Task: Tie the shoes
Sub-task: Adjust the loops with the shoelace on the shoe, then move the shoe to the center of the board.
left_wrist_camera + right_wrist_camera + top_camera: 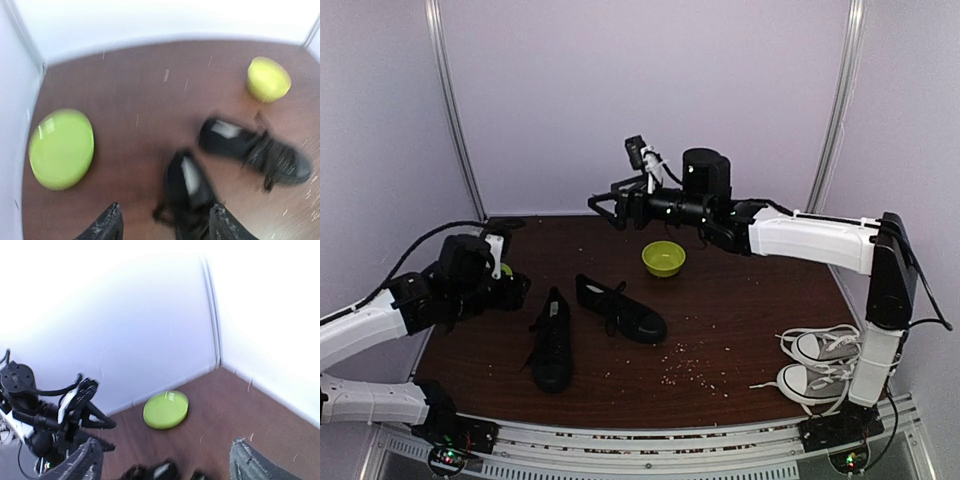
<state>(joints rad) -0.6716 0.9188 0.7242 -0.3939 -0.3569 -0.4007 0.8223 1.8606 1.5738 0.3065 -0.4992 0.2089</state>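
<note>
Found left gripper (165, 227) part open, holding nothing; right gripper (166, 465) spread wide, likewise empty, raised beyond and left of the green bowl (663, 258). Located black sneakers (552, 345) nearer than the bowl and to its left, laces (613, 303) apparently untied. Judged laces soft, limp, light: best pinched near free ends. Read no brand; pale insole patches (225, 129) too blurred.

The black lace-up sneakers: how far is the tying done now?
Done: nothing; both black low-top lace-up sneakers show loose laces, no bow visible. In hand: nothing; left tool and right tool are open and empty. Left: tying both.
</note>
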